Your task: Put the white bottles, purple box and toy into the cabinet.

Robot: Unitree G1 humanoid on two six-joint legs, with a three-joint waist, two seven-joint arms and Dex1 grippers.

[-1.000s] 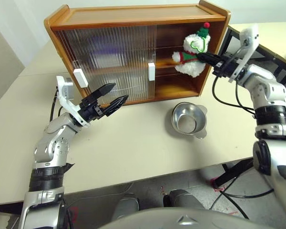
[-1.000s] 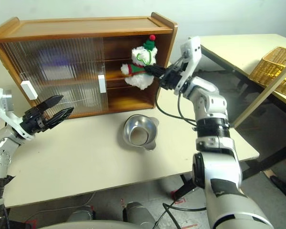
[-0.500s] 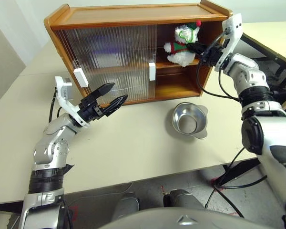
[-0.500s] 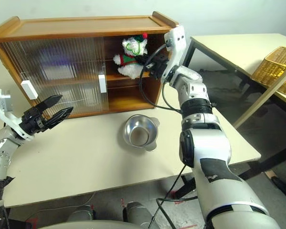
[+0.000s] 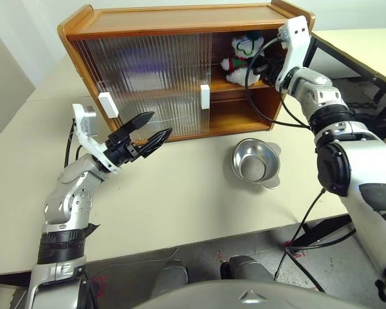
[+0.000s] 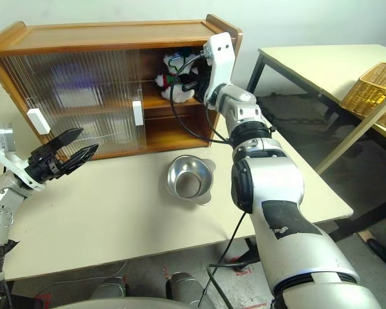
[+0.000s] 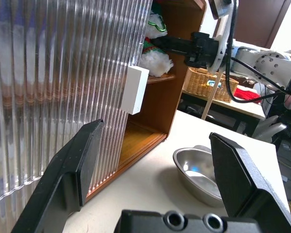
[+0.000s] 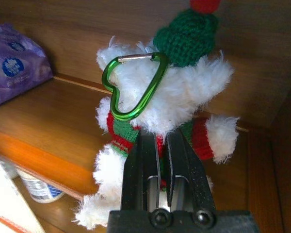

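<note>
The toy point(image 8: 161, 104), a white plush figure with a green hat and a red-and-green scarf, is inside the open right end of the cabinet point(image 5: 180, 22), over the upper shelf. My right gripper point(image 8: 158, 141) is shut on its scarf and reaches in from the right point(image 5: 260, 64). I cannot tell whether the toy touches the shelf. The purple box point(image 8: 13, 63) lies on the same shelf, deeper to the left. One white bottle point(image 8: 37, 188) shows in part on the lower shelf. My left gripper point(image 5: 161, 124) hangs open over the table in front of the ribbed doors, holding nothing.
A round steel bowl point(image 5: 255, 162) sits on the table in front of the cabinet's open end. Two white block handles point(image 5: 108, 104) point(image 5: 204, 96) stick out from the sliding doors. A yellow basket point(image 6: 373, 90) stands on a second table at the right.
My right gripper has carried the toy from just outside the cabinet's right end leftward and deeper into the upper shelf. The left arm has not moved.
</note>
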